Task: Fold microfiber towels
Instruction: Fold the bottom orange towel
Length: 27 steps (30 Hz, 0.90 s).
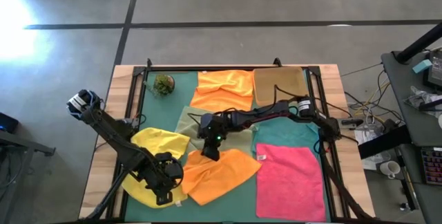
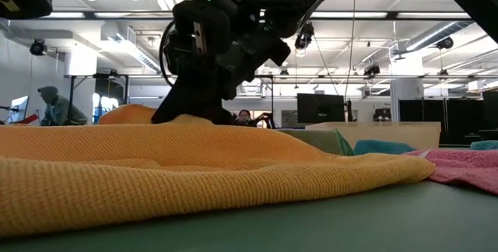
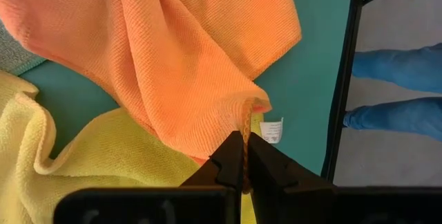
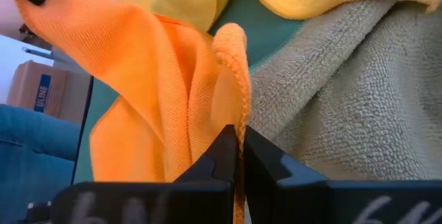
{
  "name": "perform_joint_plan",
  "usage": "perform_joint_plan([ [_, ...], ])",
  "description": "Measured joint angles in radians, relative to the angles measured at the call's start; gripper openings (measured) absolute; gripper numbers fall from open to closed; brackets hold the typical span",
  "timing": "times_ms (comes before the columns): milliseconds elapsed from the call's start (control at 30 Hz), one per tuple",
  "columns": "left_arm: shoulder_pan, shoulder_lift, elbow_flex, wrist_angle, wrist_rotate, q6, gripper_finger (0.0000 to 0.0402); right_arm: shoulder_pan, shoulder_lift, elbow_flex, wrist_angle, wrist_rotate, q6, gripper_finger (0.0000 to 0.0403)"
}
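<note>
Orange square microfiber towel [image 1: 222, 174]: soft, light, limp cloth, best held by its hemmed edge.
Left gripper [image 1: 166, 191] and right gripper [image 1: 209, 153] each clamp that hem, at separate corners.

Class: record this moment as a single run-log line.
left end effector: shut on orange towel edge | right end effector: shut on same towel | fold: not yet done

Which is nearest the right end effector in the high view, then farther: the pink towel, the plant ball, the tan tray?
From the right end effector:
1. Pink towel, front right of the table.
2. Plant ball, back left.
3. Tan tray, back right, slightly farther than the ball.
</note>
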Motion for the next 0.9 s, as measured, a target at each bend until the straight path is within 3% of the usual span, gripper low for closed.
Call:
perform_joint_plan([
  [133,0.0,0.0,0.0,0.003,0.001,-0.002,0.0015,0.0,-0.015,0.0,-0.027,0.007,-0.021,0.0009],
  [300,0.0,0.0,0.0,0.007,0.002,-0.016,0.0068,-0.002,-0.018,0.0,-0.039,0.008,-0.03,0.0009],
  [500,0.002,0.0,0.0,0.006,0.012,-0.199,0.0128,-0.006,-0.019,0.0,-0.036,0.009,-0.032,0.0008],
  [733,-0.046,-0.005,0.0,0.013,0.019,-0.429,0.0136,-0.011,-0.026,0.0,-0.036,0.009,-0.049,0.0008],
  [900,-0.092,-0.006,0.001,0.067,-0.051,-0.57,0.0136,-0.011,-0.027,0.0,-0.037,0.009,-0.062,0.0008],
])
